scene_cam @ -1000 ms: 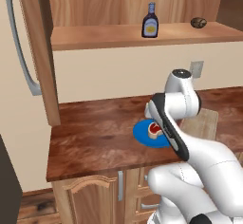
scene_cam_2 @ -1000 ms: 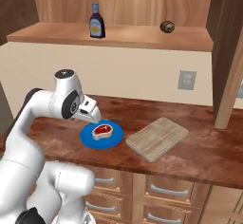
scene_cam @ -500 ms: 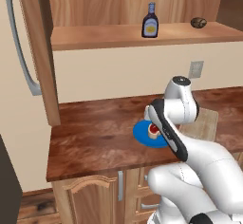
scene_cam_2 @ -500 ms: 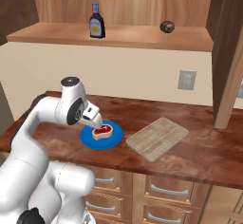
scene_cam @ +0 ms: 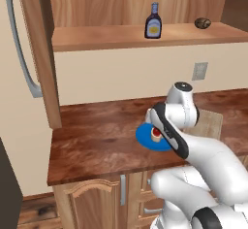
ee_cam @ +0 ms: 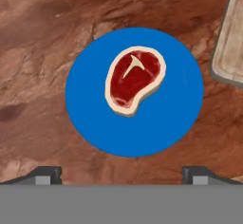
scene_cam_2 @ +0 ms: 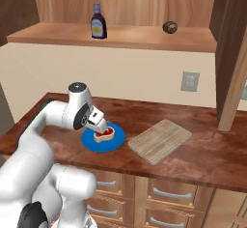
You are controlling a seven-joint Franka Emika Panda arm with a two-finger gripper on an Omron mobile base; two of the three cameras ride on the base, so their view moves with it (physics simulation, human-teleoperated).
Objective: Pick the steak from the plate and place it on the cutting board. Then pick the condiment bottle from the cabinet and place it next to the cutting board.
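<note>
The steak [ee_cam: 135, 80], red with a pale fat rim, lies on the blue plate [ee_cam: 166, 123] directly below my gripper [ee_cam: 122, 173], which is open with its fingertips [ee_cam: 45, 173] spread wide and nothing between them. From the right, the gripper [scene_cam_2: 99, 125] hovers just above the steak [scene_cam_2: 104, 134] and plate [scene_cam_2: 101, 145]. The tan cutting board [scene_cam_2: 160, 140] lies bare to the right of the plate. The condiment bottle [scene_cam_2: 98, 22] stands upright on the cabinet [scene_cam_2: 130, 36] shelf ledge. From the left, my arm covers part of the plate [scene_cam: 144, 138] and cutting board [scene_cam: 211, 123].
A brown round lump [scene_cam_2: 169, 27] sits on the shelf to the right of the bottle. A wall outlet [scene_cam_2: 191, 81] is behind the board. The dark wood countertop [scene_cam: 97, 140] stretches left of the plate; a fridge handle [scene_cam: 22, 53] is at far left.
The hand has come down and forward over the plate, now close above the steak. The jaws have stayed open. Steak, board and bottle have not moved.
</note>
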